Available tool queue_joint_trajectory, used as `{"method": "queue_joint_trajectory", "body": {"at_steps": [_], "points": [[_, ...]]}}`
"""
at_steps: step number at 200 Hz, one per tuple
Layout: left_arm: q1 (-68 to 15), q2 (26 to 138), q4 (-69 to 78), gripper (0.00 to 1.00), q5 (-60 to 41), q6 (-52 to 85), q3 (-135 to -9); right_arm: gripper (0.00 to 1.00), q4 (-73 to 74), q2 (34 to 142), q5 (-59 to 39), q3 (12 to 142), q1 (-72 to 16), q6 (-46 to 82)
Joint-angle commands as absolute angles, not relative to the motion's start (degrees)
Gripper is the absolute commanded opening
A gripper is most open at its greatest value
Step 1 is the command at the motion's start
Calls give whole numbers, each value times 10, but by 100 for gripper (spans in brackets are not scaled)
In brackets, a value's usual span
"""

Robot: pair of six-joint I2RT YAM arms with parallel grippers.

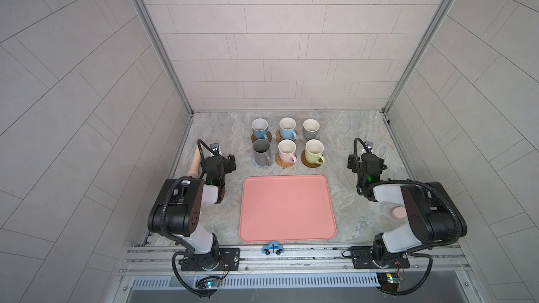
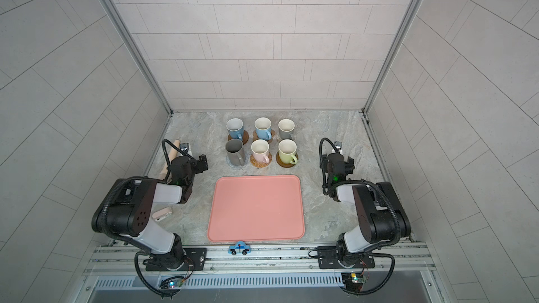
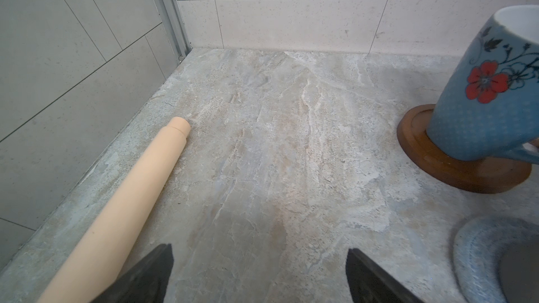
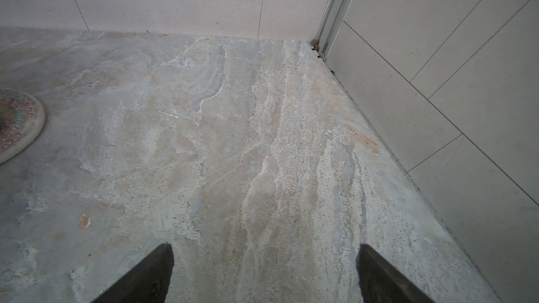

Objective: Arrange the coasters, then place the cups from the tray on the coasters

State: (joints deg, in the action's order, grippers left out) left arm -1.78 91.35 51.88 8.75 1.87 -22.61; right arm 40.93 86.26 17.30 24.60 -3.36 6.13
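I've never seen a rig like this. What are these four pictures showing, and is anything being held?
Two robot arms work at a marble table. Two pictures look down from overhead, nearly alike; the other two come from a camera on each arm's wrist. Six mugs stand on coasters at the back; the pink tray nearer the arms is empty. A peach cylinder lies by the left arm. The left gripper and right gripper are both open, holding nothing.
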Motion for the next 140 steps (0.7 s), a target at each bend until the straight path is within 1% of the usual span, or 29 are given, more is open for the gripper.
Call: {"method": "queue_joint_trajectory", "body": {"at_steps": [1,140], "points": [[-19,911,523,100,83,9,-231,100,419,863,178,242,-37,55],[-19,911,523,100,83,9,-231,100,413,871,188,250,-41,53]]}}
